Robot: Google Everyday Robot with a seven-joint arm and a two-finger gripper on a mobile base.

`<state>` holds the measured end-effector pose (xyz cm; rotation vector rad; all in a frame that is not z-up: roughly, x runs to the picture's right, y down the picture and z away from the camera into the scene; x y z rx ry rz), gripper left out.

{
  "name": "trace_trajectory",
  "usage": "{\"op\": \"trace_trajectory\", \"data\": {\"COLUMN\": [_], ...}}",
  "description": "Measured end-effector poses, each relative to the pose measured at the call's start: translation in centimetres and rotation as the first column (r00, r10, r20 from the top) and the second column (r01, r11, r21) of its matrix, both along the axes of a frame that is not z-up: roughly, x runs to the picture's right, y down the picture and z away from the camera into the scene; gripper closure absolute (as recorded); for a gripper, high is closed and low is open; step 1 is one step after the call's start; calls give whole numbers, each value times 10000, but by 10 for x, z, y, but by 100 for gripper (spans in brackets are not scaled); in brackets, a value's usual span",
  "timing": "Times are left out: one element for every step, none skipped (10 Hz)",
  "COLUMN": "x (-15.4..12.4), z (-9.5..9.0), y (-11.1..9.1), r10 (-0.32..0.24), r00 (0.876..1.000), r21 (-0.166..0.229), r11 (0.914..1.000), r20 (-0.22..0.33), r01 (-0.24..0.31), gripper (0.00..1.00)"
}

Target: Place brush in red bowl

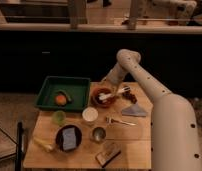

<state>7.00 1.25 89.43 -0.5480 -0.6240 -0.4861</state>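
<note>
The red bowl [101, 97] stands at the back middle of the wooden table [139, 132]. The brush [115, 93] lies across it, its white handle sloping up to the right over the bowl's right rim; its head is in the bowl. My gripper [109, 81] hangs just above the bowl's back edge, at the end of the white arm that bends down from its elbow [128, 56]. I see no clear contact between gripper and brush.
A green tray [69, 84] holding an orange item stands left of the bowl. In front are a green cup [58, 117], white cup [89, 115], metal cup [98, 134], dark bowl with a blue item [69, 138], fork [119, 121], grey cloth [130, 111] and black-and-tan block [109, 154].
</note>
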Motion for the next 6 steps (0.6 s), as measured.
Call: {"op": "trace_trajectory", "data": {"x": [0,0,-1,-1,-2,-4], "z": [0,0,-1,-2,-4,-6], "y": [1,2,2,1,0,0], "r10": [-8,-34,-73,-104,-133,-185], "r00": [10000,10000,10000,9999,9999,9998], "r21": [-22,-36,-27,13,99,175], "r11": [10000,10000,10000,9999,9999,9997], "r20": [0,1,-1,4,-14,-7], "r01": [8,34,73,104,133,185], "gripper": [20,20,20,20,20,20]}}
